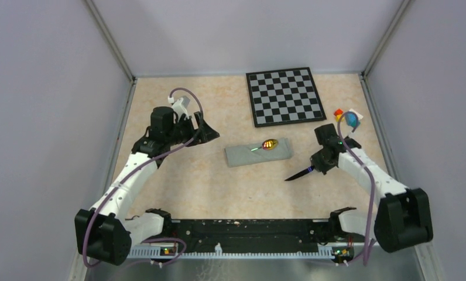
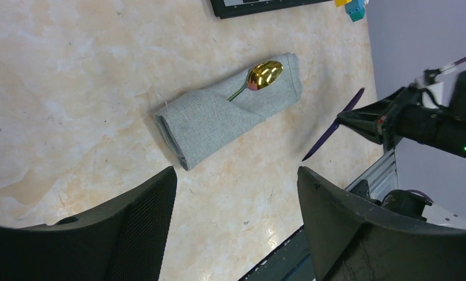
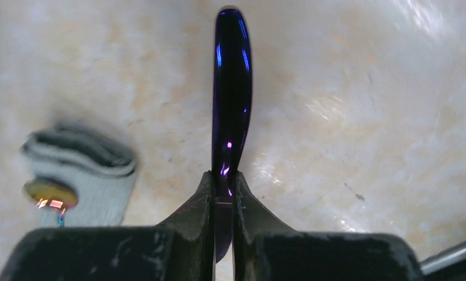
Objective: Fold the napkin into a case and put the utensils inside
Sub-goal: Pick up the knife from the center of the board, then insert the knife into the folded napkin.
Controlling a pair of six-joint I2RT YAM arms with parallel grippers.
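Lying ahead of your wide-open left gripper (image 2: 236,178), clear of its fingers, is the case (image 2: 219,120). Your right gripper (image 3: 223,188) pinches the knife (image 3: 231,88), which juts forward past the fingertips. Left of them, the spoon (image 2: 264,75) pokes bowl-first from the case.

Open table (image 1: 207,181) lies between case (image 1: 259,153) and knife (image 1: 299,174); chessboard (image 1: 285,96) stands near behind the case.

No readable text, no labels, no brands, no numbers, no signs on anything
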